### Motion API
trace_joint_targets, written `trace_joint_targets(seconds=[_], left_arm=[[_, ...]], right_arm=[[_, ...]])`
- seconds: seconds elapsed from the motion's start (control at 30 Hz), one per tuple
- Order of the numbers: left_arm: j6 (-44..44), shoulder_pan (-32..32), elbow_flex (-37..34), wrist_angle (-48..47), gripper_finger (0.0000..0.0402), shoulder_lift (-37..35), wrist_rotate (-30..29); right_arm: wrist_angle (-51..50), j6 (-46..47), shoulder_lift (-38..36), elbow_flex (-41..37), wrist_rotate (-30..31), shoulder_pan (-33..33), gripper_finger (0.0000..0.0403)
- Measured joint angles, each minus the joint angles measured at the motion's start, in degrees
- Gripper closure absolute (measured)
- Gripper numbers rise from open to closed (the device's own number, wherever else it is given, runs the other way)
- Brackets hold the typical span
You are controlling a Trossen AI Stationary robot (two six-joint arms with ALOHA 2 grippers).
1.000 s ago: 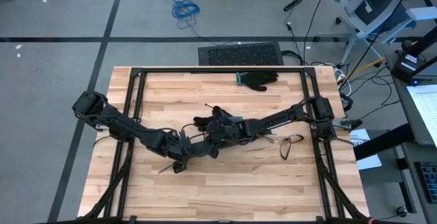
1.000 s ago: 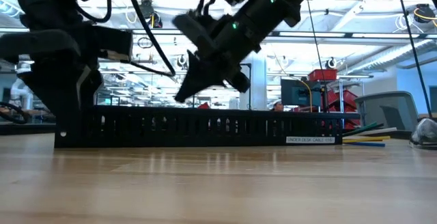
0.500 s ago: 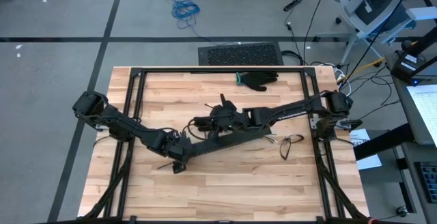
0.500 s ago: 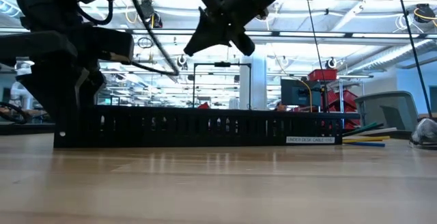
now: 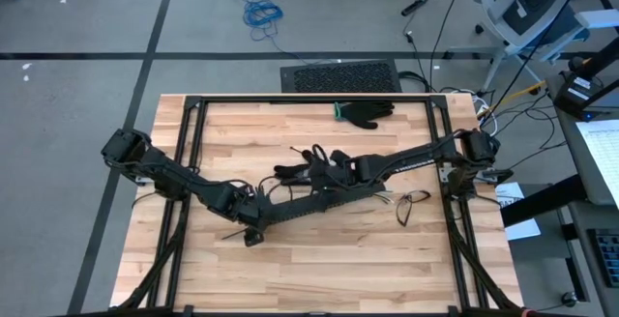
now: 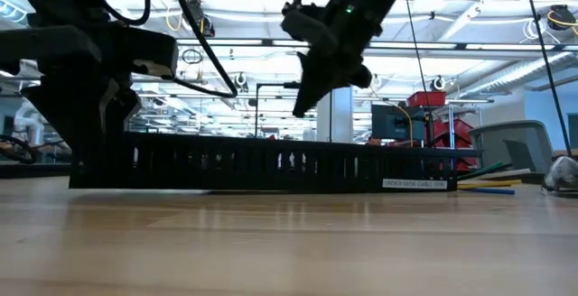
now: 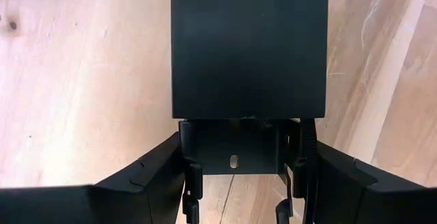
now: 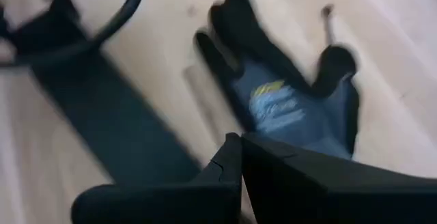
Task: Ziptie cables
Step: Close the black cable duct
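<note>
Black slotted plastic channel [image 5: 319,201] is lying diagonally across the middle of the wooden table [image 5: 338,269], its long axis running from the near-left up toward the right edge. The cables [image 5: 385,199] are emerging from the channel's right end and continuing along that same line, their free ends pointing at the right edge. A dark loop [image 5: 414,207] is lying just beyond them.

The high view is showing the cables only as a few thin strands fanning out. The low view is resolving them [image 6: 483,184] as straight green, yellow and blue ends lying flat on the surface beside the channel's labelled end.

The left gripper [image 5: 253,228] is grasping the channel's left end; the left wrist view is showing its fingers [image 7: 164,166] pressing against both side walls. In the low view that end is sitting slightly clear of the surface.

The right gripper [image 5: 314,158] is hovering above mid-channel, jaws clenched on nothing. The right wrist view is showing a black glove [image 8: 287,101] with a grey-blue palm below it. A second glove [image 5: 366,112] is lying near the far edge.
</note>
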Motion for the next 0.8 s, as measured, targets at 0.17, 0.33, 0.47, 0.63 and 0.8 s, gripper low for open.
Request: trace_joint_targets(seconds=[0.17, 0.33, 0.47, 0.63, 0.8], left_arm=[[1.21, 0.06, 0.00, -0.29, 0.0157, 0.00, -1.30], [2.60, 1.47, 0.00, -0.24, 0.0157, 0.00, -1.63], [4.44, 2.97, 0.00, -0.52, 0.0157, 0.00, -1.93], [4.66, 3.80, 0.11, 0.13, 0.0157, -0.09, -1.97], [7.25, 3.41, 0.09, 0.04, 0.0157, -0.09, -1.38]], right_arm=[[-0.82, -4.61, 0.02, 0.00, -5.98, 2.97, 0.0403], [-1.45, -3.94, 1.95, 0.09, -3.38, 6.13, 0.0403], [0.36, -1.16, 5.18, 0.04, -1.05, 6.28, 0.0403], [3.75, 0.04, 5.20, 0.07, 1.65, 6.28, 0.0403], [3.39, -0.19, 3.80, 0.09, 2.07, 6.15, 0.0403]])
